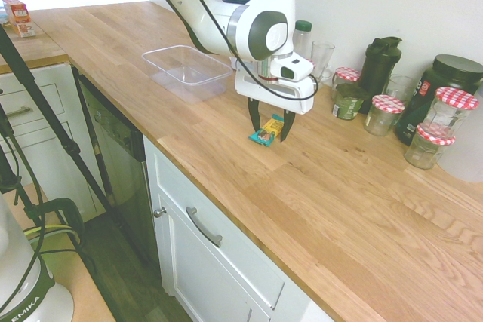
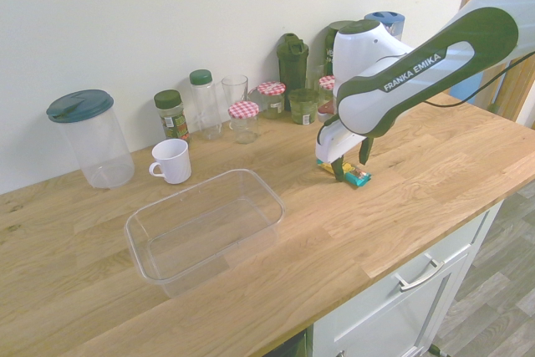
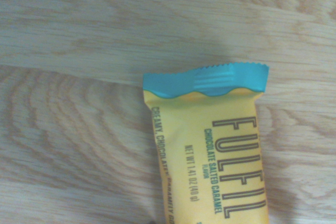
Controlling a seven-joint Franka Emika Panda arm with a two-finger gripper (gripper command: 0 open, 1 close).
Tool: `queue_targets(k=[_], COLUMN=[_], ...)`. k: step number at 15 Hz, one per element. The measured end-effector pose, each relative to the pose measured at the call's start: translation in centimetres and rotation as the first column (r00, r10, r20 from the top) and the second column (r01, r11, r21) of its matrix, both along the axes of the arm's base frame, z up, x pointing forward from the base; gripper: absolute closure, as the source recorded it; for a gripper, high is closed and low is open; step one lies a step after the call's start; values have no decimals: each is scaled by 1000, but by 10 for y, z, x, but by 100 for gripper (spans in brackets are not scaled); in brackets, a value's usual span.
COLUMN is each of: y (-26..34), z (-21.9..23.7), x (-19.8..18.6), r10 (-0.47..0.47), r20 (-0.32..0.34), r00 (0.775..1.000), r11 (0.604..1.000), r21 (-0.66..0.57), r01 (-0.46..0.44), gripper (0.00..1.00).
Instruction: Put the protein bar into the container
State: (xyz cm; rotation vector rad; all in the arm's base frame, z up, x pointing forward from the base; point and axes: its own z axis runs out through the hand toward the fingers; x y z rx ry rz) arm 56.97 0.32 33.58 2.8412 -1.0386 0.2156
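The wooden bench point(image 1: 317, 209) carries a clear shallow plastic container point(image 2: 205, 227), rounded at its corners, at about eight o'clock from the arm in the second exterior view. The fingers point(image 1: 271, 127) point down, spread wide, straddling the flat yellow, teal-ended protein bar point(image 1: 267, 132) lying on the wood.

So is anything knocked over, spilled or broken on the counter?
No, nothing stands out. The protein bar lies flat on the wooden counter with its wrapper whole, between the fingers of the open gripper. The container sits upright with nothing in it, and the jars and white mug by the wall all stand upright.
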Motion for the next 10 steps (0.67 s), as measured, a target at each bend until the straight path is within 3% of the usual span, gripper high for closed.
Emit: queue_targets(k=[10], y=[-4], z=[-1], x=[0], r10=[1], r20=[-3], r00=[1000], r11=[1000], r21=[-11], r01=[-1], gripper=[100])
